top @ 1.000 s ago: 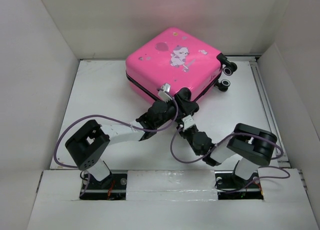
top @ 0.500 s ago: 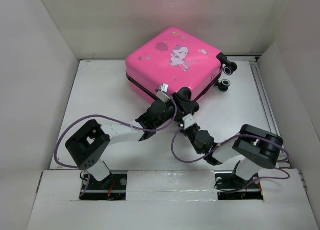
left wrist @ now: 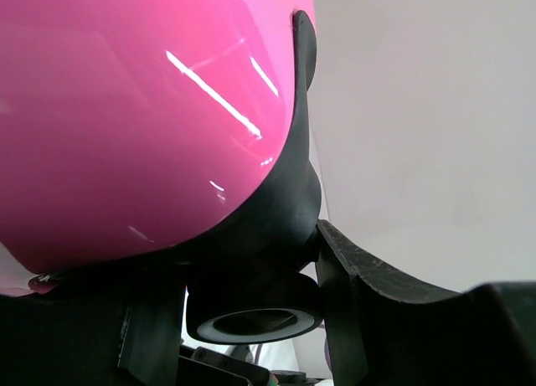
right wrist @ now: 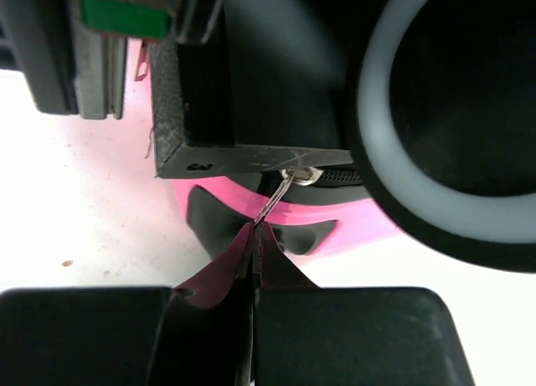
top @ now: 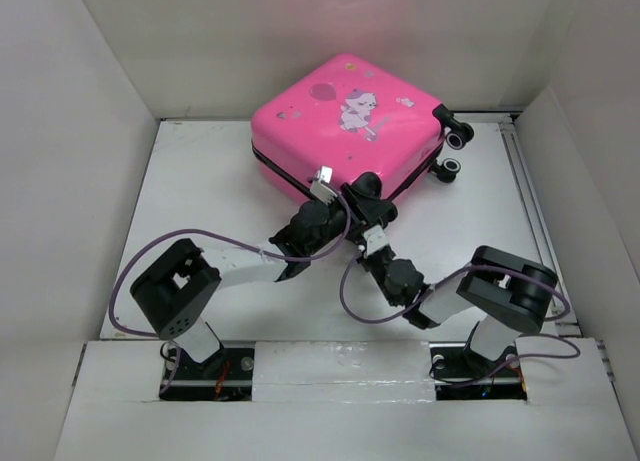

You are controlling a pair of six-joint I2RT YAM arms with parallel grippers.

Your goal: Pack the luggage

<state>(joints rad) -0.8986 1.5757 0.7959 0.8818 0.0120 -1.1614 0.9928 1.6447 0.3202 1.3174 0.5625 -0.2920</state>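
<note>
The luggage (top: 345, 121), a hot-pink hard-shell case with a cartoon print, lies shut on the white table (top: 200, 201). At its near corner, my left gripper (top: 350, 193) has its jaws on either side of a black-and-white wheel (left wrist: 255, 315). The right finger (left wrist: 343, 302) presses against the wheel's black housing. Pink shell (left wrist: 126, 110) fills the upper left of the left wrist view. My right gripper (right wrist: 254, 239) is shut on the thin metal zipper pull (right wrist: 280, 193), which hangs from the black zipper trim. The same wheel (right wrist: 444, 126) looms at the upper right of the right wrist view.
Two more wheels (top: 458, 139) stick out from the luggage's right side. White walls (top: 80, 181) box in the table on the left, back and right. Purple cables (top: 170, 243) loop beside both arms. The left arm's finger (right wrist: 251, 68) hangs just above my right gripper.
The right gripper's jaws have closed onto the zipper pull, and that arm shifted slightly. The left gripper and the luggage have stayed put.
</note>
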